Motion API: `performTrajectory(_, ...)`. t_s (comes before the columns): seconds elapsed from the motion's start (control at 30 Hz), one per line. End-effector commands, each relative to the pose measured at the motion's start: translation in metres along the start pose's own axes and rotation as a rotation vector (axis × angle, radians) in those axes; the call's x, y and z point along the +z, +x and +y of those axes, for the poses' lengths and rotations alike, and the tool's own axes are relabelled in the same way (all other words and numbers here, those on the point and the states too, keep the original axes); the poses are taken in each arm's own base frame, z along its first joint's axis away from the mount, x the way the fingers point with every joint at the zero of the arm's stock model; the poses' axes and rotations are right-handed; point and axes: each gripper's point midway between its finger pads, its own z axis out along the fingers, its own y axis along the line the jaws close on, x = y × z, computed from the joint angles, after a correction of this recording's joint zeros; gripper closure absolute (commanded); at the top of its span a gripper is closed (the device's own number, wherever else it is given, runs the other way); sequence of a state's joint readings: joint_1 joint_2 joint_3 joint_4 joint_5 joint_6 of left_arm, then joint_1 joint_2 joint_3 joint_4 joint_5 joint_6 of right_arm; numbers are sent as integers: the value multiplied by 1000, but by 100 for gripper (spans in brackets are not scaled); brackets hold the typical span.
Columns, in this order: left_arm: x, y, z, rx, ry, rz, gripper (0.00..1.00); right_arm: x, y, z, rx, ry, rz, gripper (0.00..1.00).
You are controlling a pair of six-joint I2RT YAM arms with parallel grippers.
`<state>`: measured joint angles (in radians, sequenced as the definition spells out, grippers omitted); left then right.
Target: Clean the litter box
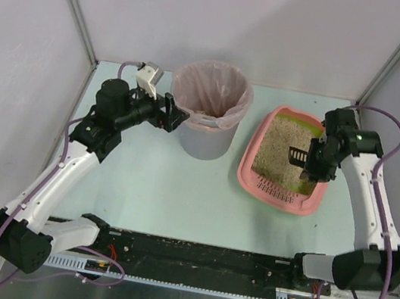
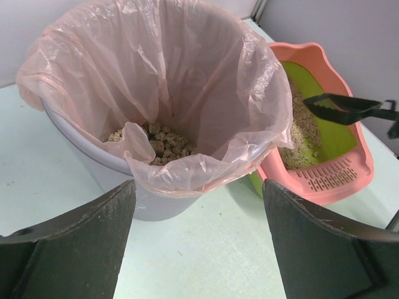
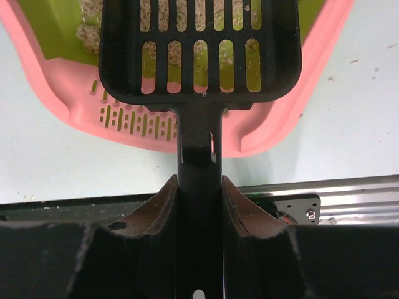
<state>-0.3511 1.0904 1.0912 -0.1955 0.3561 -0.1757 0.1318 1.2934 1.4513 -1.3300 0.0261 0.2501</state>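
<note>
Nearest me on the top camera, a black rail [image 1: 190, 255] runs along the near edge of the desk [image 1: 154, 195], with both arm bases at its ends.

My right pincer [image 1: 310, 168] [image 3: 199, 187] is clamped on the handle of the black slotted scoop [image 1: 296, 156] [image 3: 199, 50]. On the right wrist camera both fingers [image 3: 163, 205] press the handle's sides. The scoop blade hangs over the near end of the litter box [image 1: 276, 197] [image 3: 56, 106], above its slotted pink ledge [image 3: 131, 121] and green inner rim. Only a few specks cling to the blade. From the left wrist camera the scoop [image 2: 343, 106] sits clear above the granules [image 2: 299, 131].

The litter box [image 2: 330, 180] lies on the right half of the desk, just to the right of the grey bin [image 1: 205, 143] [image 2: 87, 171], its ledge end towards me. Beige granules [image 1: 276, 151] cover its floor. The bag hides whether box and bin touch, so I cannot tell.

My left pincer [image 1: 175, 115] [image 2: 196, 193] is spread wide and holds nothing. It sits just beside the bin's left side, pointing at it. The bin wears a pinkish bag [image 1: 210, 90] [image 2: 187, 75] folded over its rim, and clumps of litter [image 2: 162, 143] lie at the bottom.
</note>
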Motion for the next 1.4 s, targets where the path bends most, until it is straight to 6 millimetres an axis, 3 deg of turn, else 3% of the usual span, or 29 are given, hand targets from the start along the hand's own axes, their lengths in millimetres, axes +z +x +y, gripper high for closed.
performTrajectory(0.0, -1, 1, -9, 4, 54, 1, 13, 11, -1, 14, -4, -64, 94, 100)
performTrajectory(0.2, -1, 1, -3, -9, 49, 4, 14, 31, 9, 6, -21, 1, 247, 100)
performTrajectory(0.77, -4, -2, -1, -12, 45, -2, 14, 71, 17, 24, -84, -19, 386, 100)
performTrajectory(1.37, -3, -1, 2, -11, 35, 2, 14, 107, -22, 23, -76, -19, 367, 100)
